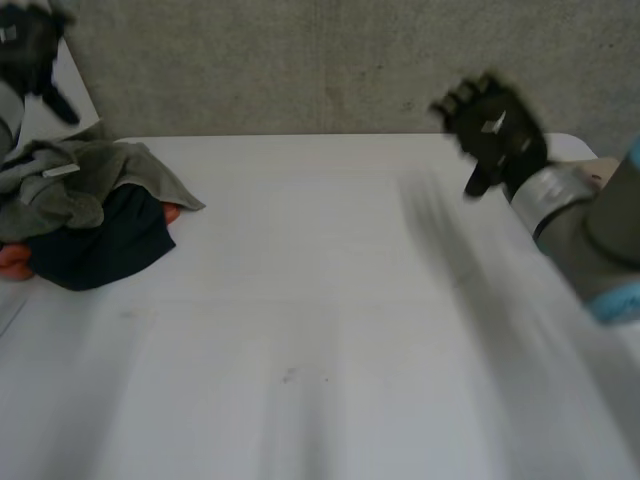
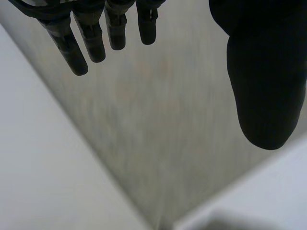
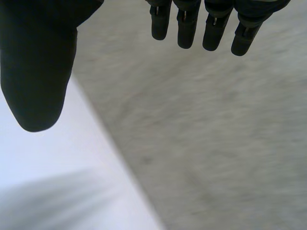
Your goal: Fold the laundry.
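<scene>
Hovering over the far side of a white table (image 1: 330, 330), the robot's black left hand (image 1: 25, 50) and black right hand (image 1: 495, 135) both hang empty, the fingers (image 2: 91, 38) straight and well apart from the thumb in each wrist view. The laundry is a crumpled grey garment (image 1: 90, 175) heaped on a dark navy garment (image 1: 100, 240), with orange cloth (image 1: 12, 262) peeking out beneath. It sits at the table's left edge, just below the left hand. Folding appears not yet begun. The next move likely calls for lifting one garment clear and spreading it flat.
</scene>
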